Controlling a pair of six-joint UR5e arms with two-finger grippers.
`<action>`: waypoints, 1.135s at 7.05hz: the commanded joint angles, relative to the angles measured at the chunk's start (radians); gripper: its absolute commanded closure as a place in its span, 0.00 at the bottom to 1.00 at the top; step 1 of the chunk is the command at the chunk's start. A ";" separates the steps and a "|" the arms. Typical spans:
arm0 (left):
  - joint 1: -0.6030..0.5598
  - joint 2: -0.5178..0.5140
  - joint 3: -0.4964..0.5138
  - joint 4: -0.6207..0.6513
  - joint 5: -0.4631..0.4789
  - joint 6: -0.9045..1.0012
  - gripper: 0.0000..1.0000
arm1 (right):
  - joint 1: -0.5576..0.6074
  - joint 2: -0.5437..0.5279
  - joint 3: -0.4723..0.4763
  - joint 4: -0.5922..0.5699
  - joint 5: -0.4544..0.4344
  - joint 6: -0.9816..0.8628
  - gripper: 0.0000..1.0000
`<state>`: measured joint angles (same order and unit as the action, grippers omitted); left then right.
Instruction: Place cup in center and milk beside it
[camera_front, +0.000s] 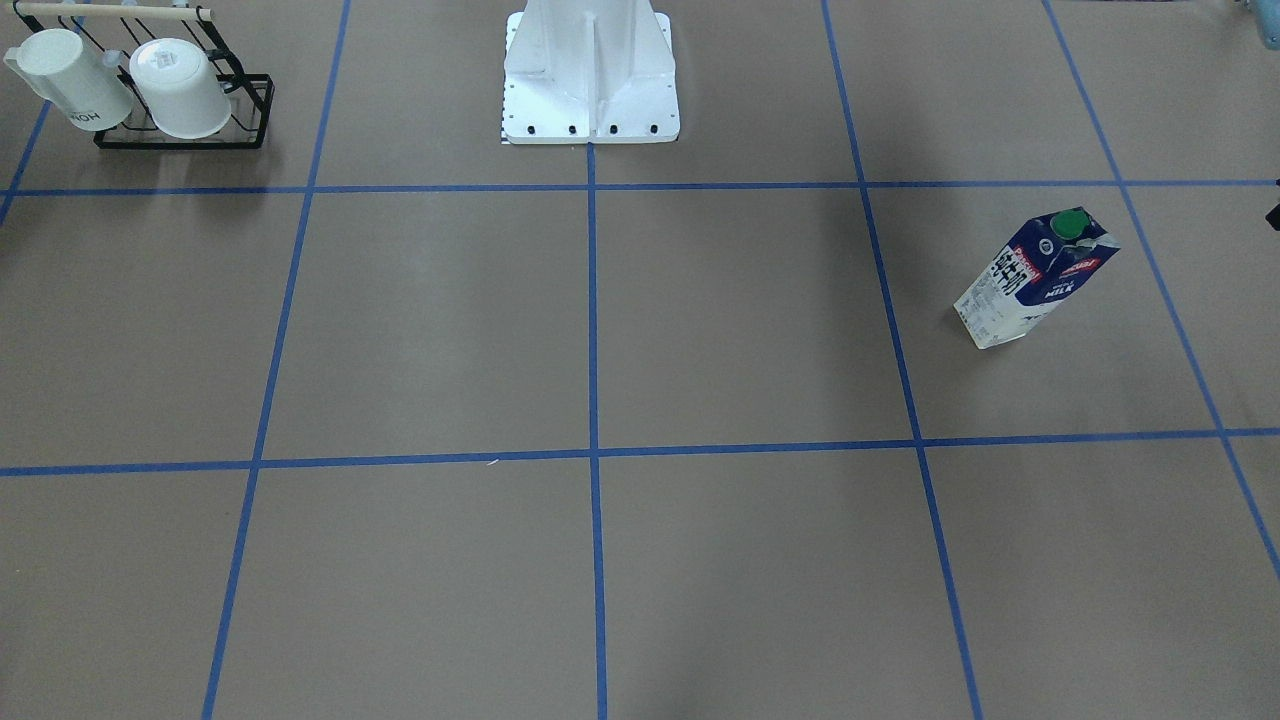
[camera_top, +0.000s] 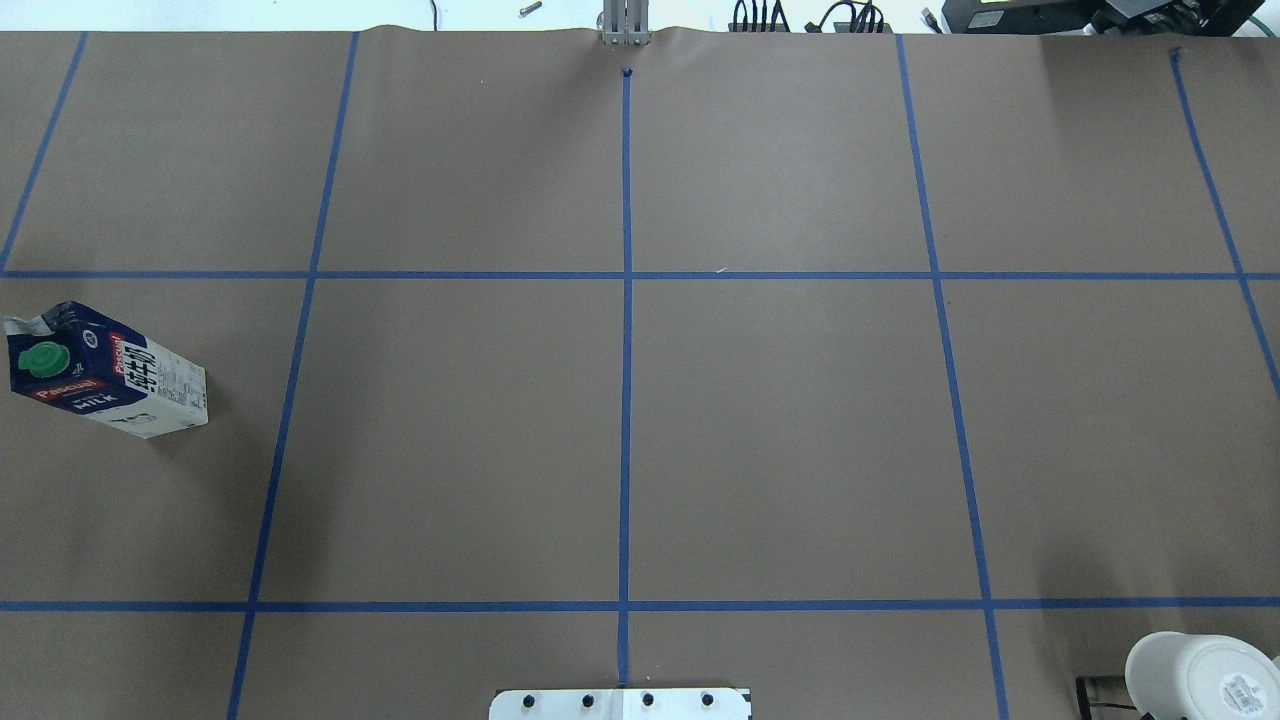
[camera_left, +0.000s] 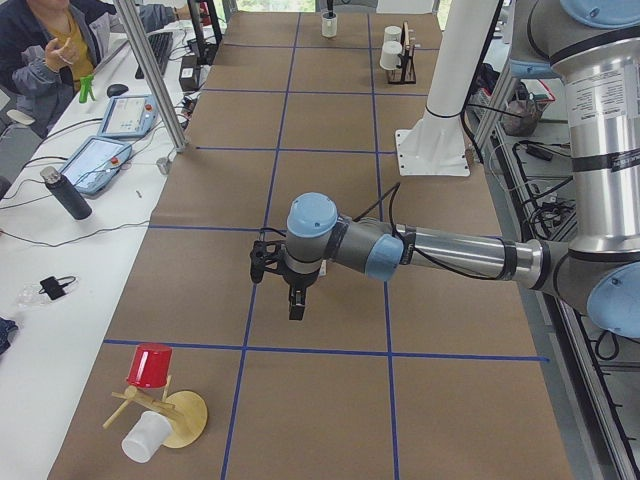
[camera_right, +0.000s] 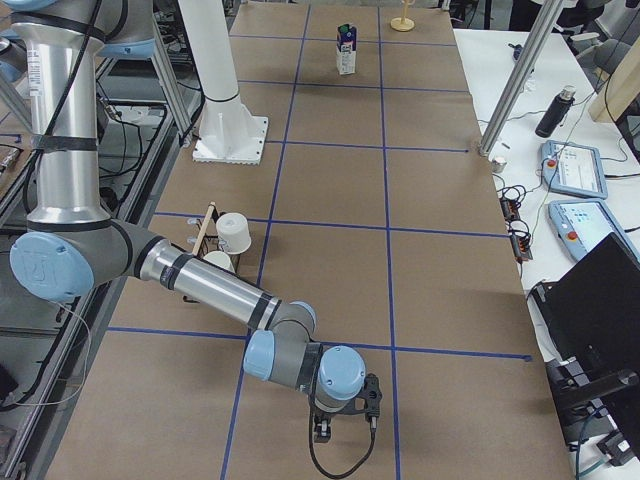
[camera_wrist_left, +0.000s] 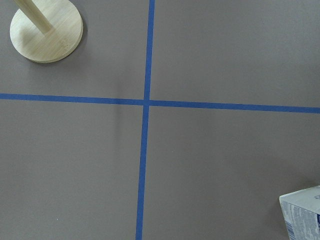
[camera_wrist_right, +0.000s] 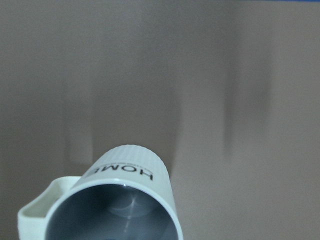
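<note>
Cup tilted on rack, milk upright, cap up

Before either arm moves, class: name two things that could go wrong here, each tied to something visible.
The cup sits on the rack right beside a plain white mug; the wrong one may be picked, or the rack dragged along.
The milk is tall and narrow, standing far from the centre; a high or off-centre grip may tip it.
</note>
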<state>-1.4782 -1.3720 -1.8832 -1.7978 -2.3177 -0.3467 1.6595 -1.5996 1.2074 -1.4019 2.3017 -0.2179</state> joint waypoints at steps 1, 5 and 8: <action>-0.001 0.001 -0.001 0.000 0.000 0.000 0.02 | -0.001 0.004 -0.049 0.076 0.002 0.014 0.12; -0.001 0.002 -0.001 -0.002 -0.002 0.002 0.02 | -0.020 0.007 -0.055 0.133 0.007 0.107 1.00; -0.001 0.005 -0.004 -0.003 -0.003 0.002 0.02 | -0.061 0.009 0.192 0.044 0.038 0.165 1.00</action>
<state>-1.4788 -1.3674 -1.8861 -1.8007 -2.3204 -0.3452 1.6223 -1.5927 1.2746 -1.2992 2.3289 -0.0942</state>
